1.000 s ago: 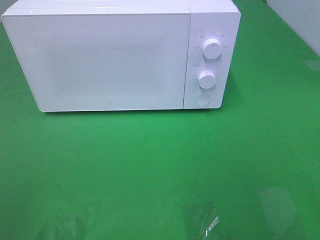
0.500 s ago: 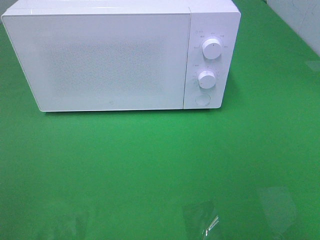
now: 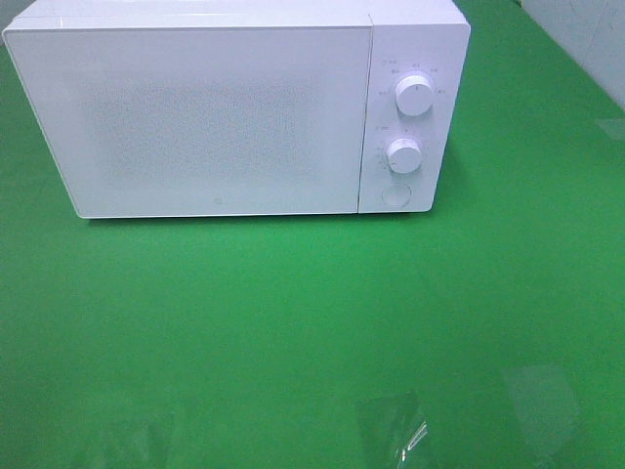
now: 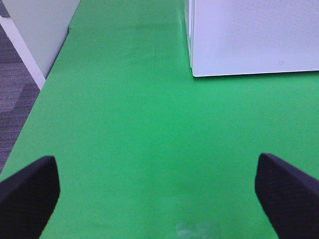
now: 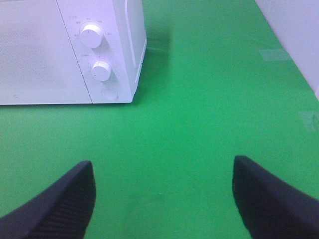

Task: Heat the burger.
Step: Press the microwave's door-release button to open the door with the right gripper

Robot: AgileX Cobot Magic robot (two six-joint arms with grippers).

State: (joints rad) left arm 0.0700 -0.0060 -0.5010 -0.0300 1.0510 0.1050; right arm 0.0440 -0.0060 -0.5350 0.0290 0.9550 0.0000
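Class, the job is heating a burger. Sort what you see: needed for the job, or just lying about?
Job: microwave, door shut; upper knob; lower knob; left tool and right tool, both open. No burger in view.
Lying about: clear shiny patches on the green table.

We see our pincer (image 4: 159,196) spread wide, its two black fingers (image 4: 27,196) well apart with nothing between them but the bare green counter (image 4: 124,124). Beyond it, a corner of the white microwave (image 4: 254,35) stands on the counter. Past the counter's edge are a pale panel (image 4: 40,25) and grey floor (image 4: 15,99).
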